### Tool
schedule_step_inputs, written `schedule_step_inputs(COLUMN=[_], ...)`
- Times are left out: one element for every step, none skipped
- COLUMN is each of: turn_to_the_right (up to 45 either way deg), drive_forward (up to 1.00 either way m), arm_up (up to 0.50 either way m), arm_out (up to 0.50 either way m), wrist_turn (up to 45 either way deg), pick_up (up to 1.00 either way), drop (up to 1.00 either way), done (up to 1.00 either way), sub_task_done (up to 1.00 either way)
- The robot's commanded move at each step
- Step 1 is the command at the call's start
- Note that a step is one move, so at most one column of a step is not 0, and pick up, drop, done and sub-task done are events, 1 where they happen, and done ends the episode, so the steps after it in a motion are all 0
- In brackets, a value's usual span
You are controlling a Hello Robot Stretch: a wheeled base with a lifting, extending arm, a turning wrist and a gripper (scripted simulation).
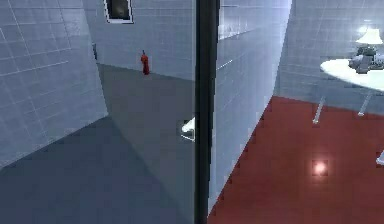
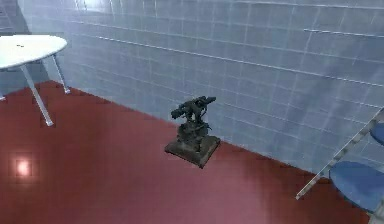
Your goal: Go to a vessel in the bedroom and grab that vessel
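Note:
A white round table (image 1: 352, 72) stands at the forward view's right edge on a red floor. On it are a white lamp (image 1: 370, 38) and a few small grey things (image 1: 362, 62) that I cannot make out. The same table (image 2: 28, 48) sits in the arm side view's top left corner, its top bare in the part in view.
A dark upright door edge (image 1: 206, 110) with a white handle (image 1: 187, 128) splits the forward view. Left of it a grey-floored tiled room holds a red fire extinguisher (image 1: 145, 63) and a framed picture (image 1: 119, 9). A dark statue (image 2: 194, 130) stands on the red floor by the tiled wall. A blue chair (image 2: 360, 180) is at the right.

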Motion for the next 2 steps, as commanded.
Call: schedule_step_inputs(turn_to_the_right=[-18.0, 0.0], drive_forward=[0.00, 0.75], arm_up=[0.00, 0.00], arm_out=[0.00, 0.00], wrist_turn=[0.0, 0.0], pick_up=[0.00, 0.00], drop=[0.00, 0.00], done=[0.00, 0.00], sub_task_done=[0.00, 0.00])
